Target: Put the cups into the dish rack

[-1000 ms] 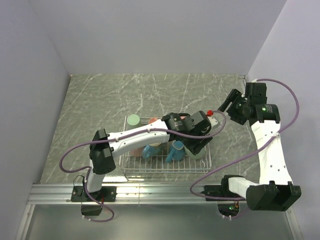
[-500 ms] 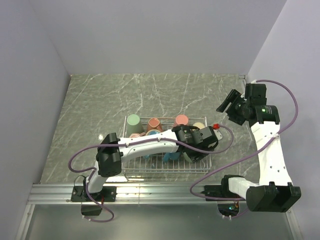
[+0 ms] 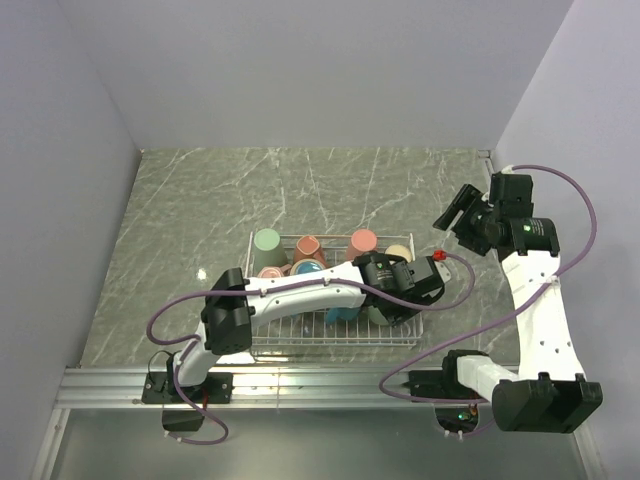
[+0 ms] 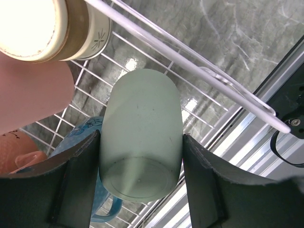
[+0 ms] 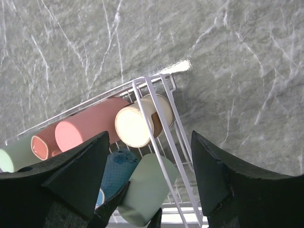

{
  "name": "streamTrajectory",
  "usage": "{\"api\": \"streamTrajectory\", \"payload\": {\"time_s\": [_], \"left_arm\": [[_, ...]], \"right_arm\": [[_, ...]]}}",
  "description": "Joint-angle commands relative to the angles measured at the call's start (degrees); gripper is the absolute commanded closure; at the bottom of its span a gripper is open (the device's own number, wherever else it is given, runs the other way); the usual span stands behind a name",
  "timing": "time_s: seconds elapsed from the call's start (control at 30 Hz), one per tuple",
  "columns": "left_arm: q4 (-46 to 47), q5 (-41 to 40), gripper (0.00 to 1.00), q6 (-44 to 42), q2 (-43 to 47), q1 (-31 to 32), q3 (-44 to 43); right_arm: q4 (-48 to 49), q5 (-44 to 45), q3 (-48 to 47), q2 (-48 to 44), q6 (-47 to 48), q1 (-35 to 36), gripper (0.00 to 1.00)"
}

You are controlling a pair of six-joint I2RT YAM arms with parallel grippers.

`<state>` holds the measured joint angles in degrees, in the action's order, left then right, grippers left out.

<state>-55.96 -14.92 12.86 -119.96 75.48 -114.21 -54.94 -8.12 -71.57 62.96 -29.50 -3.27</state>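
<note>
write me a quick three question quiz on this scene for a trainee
1. True or false: the right gripper holds a cup.
2. Which colour cup does the left gripper clamp? A pink, B sage green, C blue.
3. Fill in: the cream cup sits inside the white wire ____.
Key: 1 false; 2 B, the sage green cup; 3 dish rack.
</note>
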Motion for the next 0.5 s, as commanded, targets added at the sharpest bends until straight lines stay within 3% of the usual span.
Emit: {"api": "streamTrajectory", "payload": {"time_s": [0.0,0.1,0.47], "left_arm": [[-2.66,-1.07,0.75,-0.12,-1.77,1.16,-1.71],[-2.31,-3.00,0.55,0.85,-1.59,1.25,-1.71],[0.94,-5.56,0.23,4.45,0.51,1.25,-3.12]], "right_arm": [[0.01,1.35,0.20,-1.79,1.28,-0.42,0.23],[0.18,0.91,0.64,-2.23,1.20,-0.34,0.24],[0.18,0.91,0.73,-1.61,1.99,-0.34,0.23]]}}
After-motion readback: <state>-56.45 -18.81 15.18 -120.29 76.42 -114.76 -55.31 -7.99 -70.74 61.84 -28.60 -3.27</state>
